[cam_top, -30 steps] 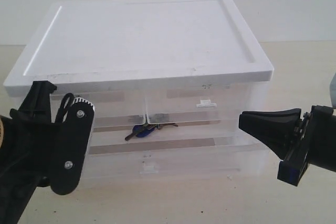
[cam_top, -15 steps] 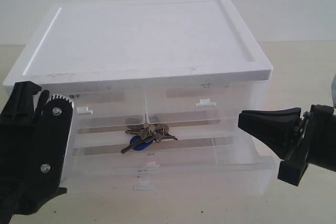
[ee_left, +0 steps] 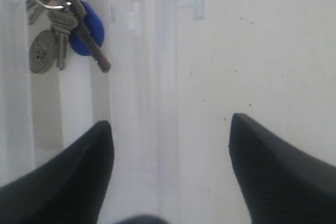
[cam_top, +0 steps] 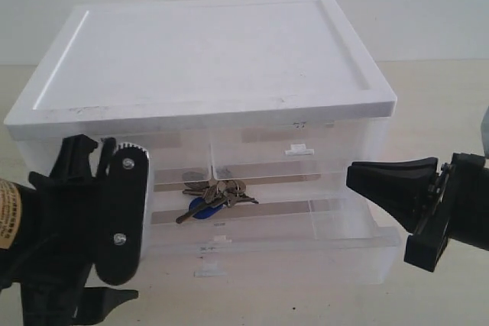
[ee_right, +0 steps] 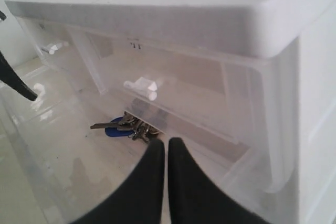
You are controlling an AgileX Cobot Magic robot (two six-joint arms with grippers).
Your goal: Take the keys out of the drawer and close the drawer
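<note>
The clear drawer [cam_top: 306, 248] stands open with free room above it for my end effector to come down. At the back, the small upper drawers [cam_top: 298, 154] overhang the keys [cam_top: 214, 195]. My right end effector [cam_top: 355, 177] crowds the drawer's right side.

A small bunch of silver keys [cam_top: 216, 194] on a ring, with a round blue tag and an oval grey tag, lies flat near the middle of the clear plastic drawer [cam_top: 321, 243]. The drawer, seemingly the lowest one, is pulled open.

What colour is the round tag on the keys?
The round tag is blue, clearest in the left wrist view.
</note>
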